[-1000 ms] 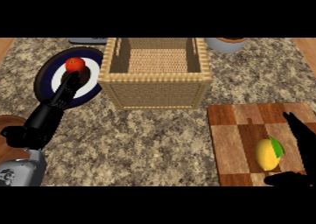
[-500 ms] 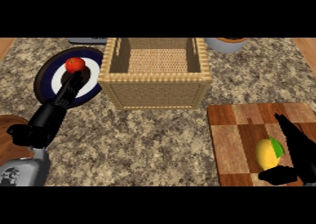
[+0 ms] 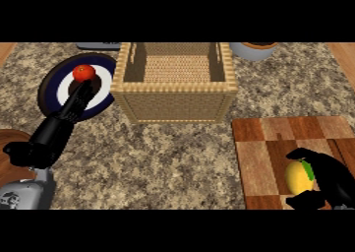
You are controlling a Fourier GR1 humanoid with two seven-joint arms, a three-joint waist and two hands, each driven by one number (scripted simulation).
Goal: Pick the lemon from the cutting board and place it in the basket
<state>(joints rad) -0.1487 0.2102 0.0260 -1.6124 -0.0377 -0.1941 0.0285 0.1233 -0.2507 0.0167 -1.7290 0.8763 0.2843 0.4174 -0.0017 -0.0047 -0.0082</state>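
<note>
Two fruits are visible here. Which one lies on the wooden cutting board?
The yellow lemon, on the cutting board with the right hand curled around it. The red fruit sits instead on the round plate left of the basket.

Even, soft light is falling from above across the speckled granite table [image 3: 172,157]. The square woven wicker basket [image 3: 176,101] is casting only a faint shadow toward the table's near edge; no glare is showing.

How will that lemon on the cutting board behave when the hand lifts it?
The lemon looks rounded and smooth, so it could roll on the flat cutting board if nudged. The right hand is curling round it from the side, which probably keeps it from slipping. It seems rigid and small, likely light.
</note>
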